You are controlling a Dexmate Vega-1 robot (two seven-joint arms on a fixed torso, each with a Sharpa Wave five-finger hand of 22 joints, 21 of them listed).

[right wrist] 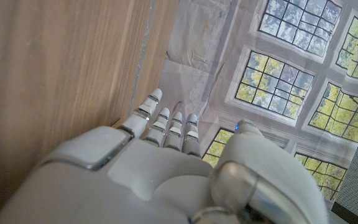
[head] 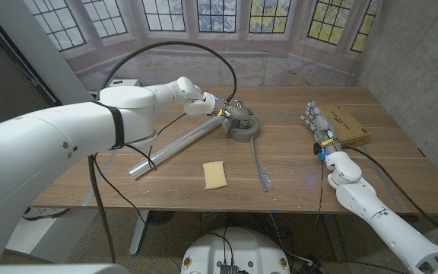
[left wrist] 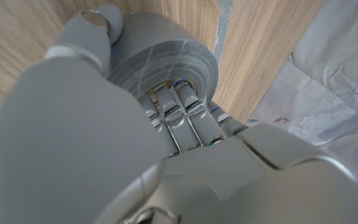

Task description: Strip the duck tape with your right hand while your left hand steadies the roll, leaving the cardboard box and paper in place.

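A grey duck tape roll (head: pixel 244 129) lies on the wooden table (head: pixel 173 183) near its middle. My left hand (head: pixel 229 109) grips it: in the left wrist view the fingers (left wrist: pixel 185 118) reach into the core of the roll (left wrist: pixel 166 53) while the thumb (left wrist: pixel 98 25) lies against its outside. A pulled-out grey tape strip (head: pixel 260 164) runs from the roll toward the front edge and lies on the wood. My right hand (head: pixel 316 124) stands apart at the right, fingers straight and holding nothing, beside the cardboard box (head: pixel 350 126). A yellowish paper (head: pixel 215 174) lies in front of the roll.
A long silvery tube (head: pixel 175 144) lies slanted left of the roll, under my left forearm. A black cable (head: pixel 204 47) arcs above the left arm. A printed window backdrop (head: pixel 226 23) hangs behind the table, with a grey wall to the right.
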